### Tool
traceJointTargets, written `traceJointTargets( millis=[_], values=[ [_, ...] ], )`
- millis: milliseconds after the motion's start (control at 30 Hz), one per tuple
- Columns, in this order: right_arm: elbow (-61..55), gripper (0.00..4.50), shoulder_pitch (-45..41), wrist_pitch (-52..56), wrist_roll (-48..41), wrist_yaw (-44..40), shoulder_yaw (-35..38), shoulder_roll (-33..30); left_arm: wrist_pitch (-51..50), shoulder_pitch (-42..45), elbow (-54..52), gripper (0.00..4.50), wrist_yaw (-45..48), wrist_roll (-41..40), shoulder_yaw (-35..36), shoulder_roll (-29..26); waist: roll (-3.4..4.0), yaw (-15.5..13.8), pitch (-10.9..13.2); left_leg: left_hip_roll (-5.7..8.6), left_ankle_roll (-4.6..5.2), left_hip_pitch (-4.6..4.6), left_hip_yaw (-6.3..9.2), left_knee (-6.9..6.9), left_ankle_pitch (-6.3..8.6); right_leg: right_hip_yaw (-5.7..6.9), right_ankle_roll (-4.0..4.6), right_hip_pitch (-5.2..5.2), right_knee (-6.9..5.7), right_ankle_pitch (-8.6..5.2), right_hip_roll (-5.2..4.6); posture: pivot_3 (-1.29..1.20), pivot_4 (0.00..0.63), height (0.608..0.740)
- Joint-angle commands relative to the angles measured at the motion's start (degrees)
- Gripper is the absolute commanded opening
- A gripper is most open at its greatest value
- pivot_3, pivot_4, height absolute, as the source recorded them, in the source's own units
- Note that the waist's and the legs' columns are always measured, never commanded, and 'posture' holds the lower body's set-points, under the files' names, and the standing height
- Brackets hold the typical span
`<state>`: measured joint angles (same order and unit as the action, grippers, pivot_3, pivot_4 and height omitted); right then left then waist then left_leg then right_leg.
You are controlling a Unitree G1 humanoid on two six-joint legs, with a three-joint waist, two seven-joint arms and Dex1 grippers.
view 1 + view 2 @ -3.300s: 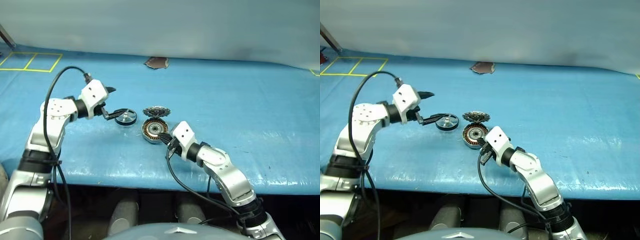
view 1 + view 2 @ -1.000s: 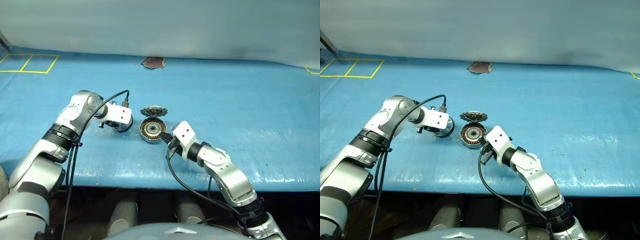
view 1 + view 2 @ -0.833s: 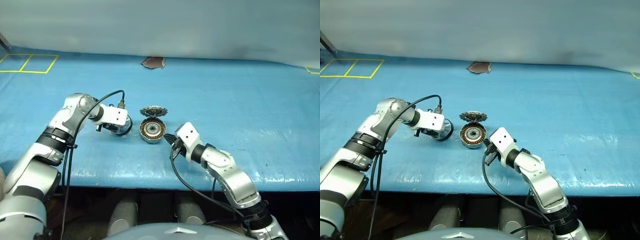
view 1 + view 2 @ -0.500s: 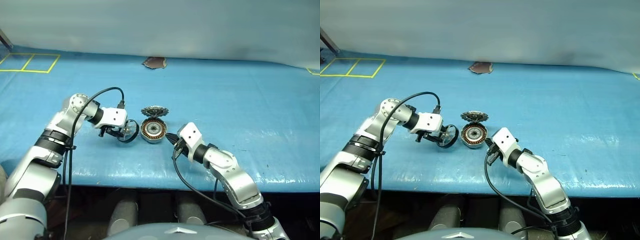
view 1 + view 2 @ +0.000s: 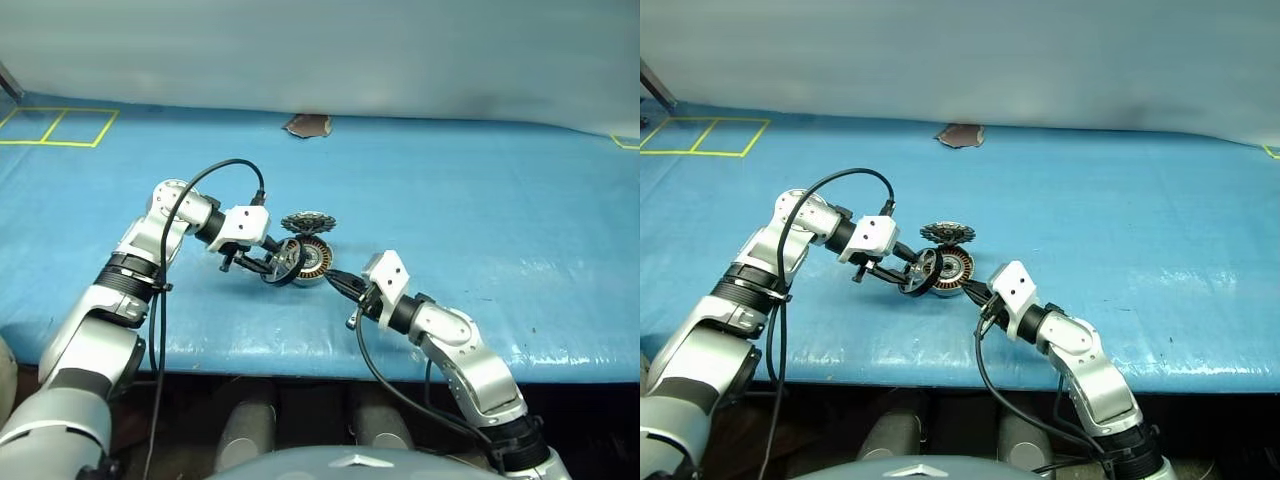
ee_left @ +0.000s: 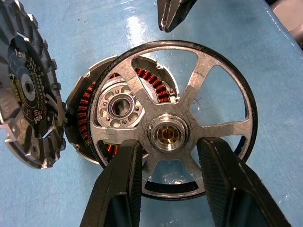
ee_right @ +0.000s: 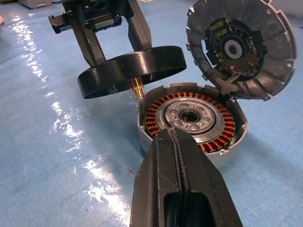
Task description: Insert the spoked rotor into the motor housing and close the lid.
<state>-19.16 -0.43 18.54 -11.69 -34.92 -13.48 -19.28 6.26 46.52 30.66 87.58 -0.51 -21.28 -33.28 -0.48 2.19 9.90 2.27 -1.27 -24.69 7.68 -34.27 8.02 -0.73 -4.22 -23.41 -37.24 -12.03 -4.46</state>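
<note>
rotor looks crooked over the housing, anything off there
Yes: the rotor, pinched in the left gripper, hangs tilted and off to one side of the housing, its brass shaft tip short of the centre hole. The lid stands open. The shut right gripper sits at the housing's near rim.

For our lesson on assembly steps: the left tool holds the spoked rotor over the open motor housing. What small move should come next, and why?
Probably shift the spoked rotor sideways until its brass shaft sits over the central bore of the motor housing, then level it. The left tool holds the rotor tilted and off-centre, above one edge of the housing. The lid stands open, and the shut right tool rests at the housing's near wall.
</note>
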Motion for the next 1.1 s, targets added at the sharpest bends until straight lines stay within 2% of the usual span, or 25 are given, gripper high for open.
traceJointTargets(
  millis=[33, 267, 600, 800, 1100],
  values=[
    [-0.68, 0.00, 1.31, -2.03, -0.28, -0.51, 0.71, -0.71, 1.06, 3.30, 1.48, 1.55, -0.51, -0.93, 1.97, 1.13, -0.01, -0.09, 0.00, 0.00, 0.00, 0.00, 0.00, -0.01, 0.00, 0.00, 0.00, 0.00, 0.00, 0.00, 0.00, 0.00, 0.150, 0.740],
    [-0.02, 0.00, 2.46, -3.68, 0.09, 0.02, 1.23, -1.15, 4.57, 5.61, 6.65, 1.55, -3.32, 1.51, 1.29, 2.67, -0.01, 0.03, 0.00, 0.00, 0.00, 0.01, -0.01, -0.03, 0.00, -0.01, -0.02, 0.01, -0.01, 0.01, 0.00, 0.00, 0.150, 0.740],
    [3.18, 0.00, 3.32, -14.59, -0.33, -1.75, 1.75, -0.09, 8.08, 6.88, 10.53, 1.55, -5.40, 3.39, 1.16, 5.16, -0.02, -0.11, 0.01, 0.02, 0.00, 0.00, 0.00, -0.05, 0.00, -0.01, -0.04, 0.03, 0.00, 0.02, -0.01, 0.00, 0.150, 0.740],
    [6.47, 0.00, 4.24, -20.14, 0.30, -1.82, 1.60, 0.82, 8.51, 7.35, 11.78, 1.55, -5.76, 3.80, 1.36, 6.24, -0.02, -0.14, 0.01, 0.03, 0.00, 0.00, 0.00, -0.07, 0.00, -0.01, -0.05, 0.06, 0.00, 0.02, -0.01, 0.00, 0.150, 0.740],
    [10.17, 0.00, 4.67, -21.44, 1.07, -1.28, 1.19, 1.98, 6.38, 8.11, 11.36, 1.55, -3.09, 2.94, 1.82, 6.40, -0.01, -0.13, 0.01, 0.03, 0.00, 0.00, 0.01, -0.14, 0.00, -0.01, -0.06, 0.09, -0.01, 0.04, 0.00, 0.00, 0.150, 0.740]
  ],
)
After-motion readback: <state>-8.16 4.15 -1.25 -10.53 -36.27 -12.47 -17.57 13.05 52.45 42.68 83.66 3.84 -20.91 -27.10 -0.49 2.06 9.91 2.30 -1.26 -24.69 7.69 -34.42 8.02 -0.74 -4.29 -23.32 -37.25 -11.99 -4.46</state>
